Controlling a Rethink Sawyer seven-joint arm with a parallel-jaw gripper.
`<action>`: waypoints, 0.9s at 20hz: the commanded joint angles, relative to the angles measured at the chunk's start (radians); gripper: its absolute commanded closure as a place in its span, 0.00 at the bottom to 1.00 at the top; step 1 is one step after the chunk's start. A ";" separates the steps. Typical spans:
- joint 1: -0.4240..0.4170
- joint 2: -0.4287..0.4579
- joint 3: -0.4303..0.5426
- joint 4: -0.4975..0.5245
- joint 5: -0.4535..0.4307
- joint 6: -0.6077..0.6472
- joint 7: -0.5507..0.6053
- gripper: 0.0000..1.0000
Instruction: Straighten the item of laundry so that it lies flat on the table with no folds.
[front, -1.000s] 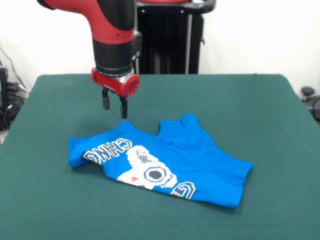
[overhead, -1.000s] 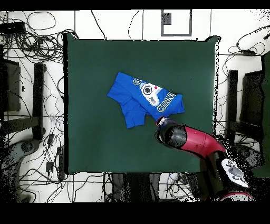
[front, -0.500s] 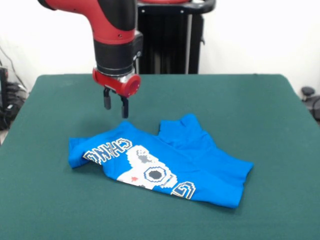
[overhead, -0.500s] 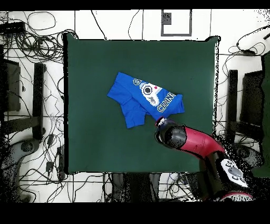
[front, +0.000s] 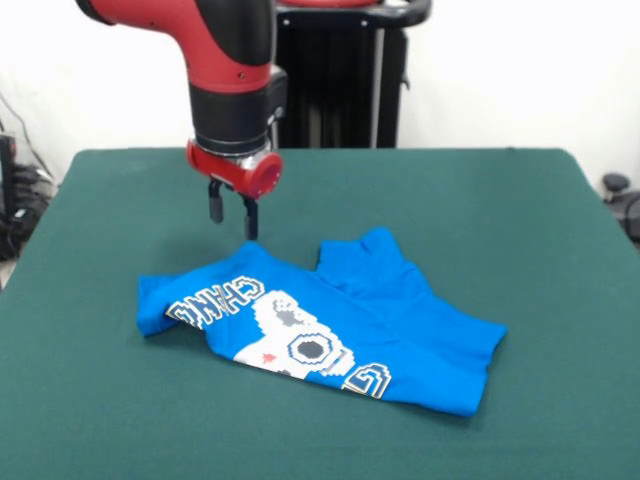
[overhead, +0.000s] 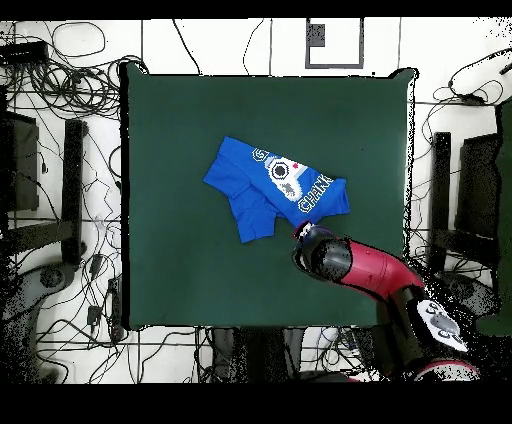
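Blue T-shirt (front: 325, 325) (overhead: 274, 186) rumpled and folded over near the middle of the green felt table (front: 520, 210) (overhead: 170, 120), graphic side up. Gripper (front: 231, 217) just above and behind its folded edge, fingers slightly spread, holding nothing, clear of the cloth.

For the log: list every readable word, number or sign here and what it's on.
"CHANG", roughly, in white outlined letters upside down on the blue T-shirt; last letters uncertain.
"G" plus one more character lower on the shirt's graphic; cannot read fully.
No text legible on the gripper or table.
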 joint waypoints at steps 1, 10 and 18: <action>0.030 0.092 0.112 0.043 0.046 -0.080 0.146 0.00; 0.034 0.103 0.107 0.035 0.049 -0.090 0.146 0.00; 0.035 0.107 0.106 0.034 0.045 -0.098 0.146 0.00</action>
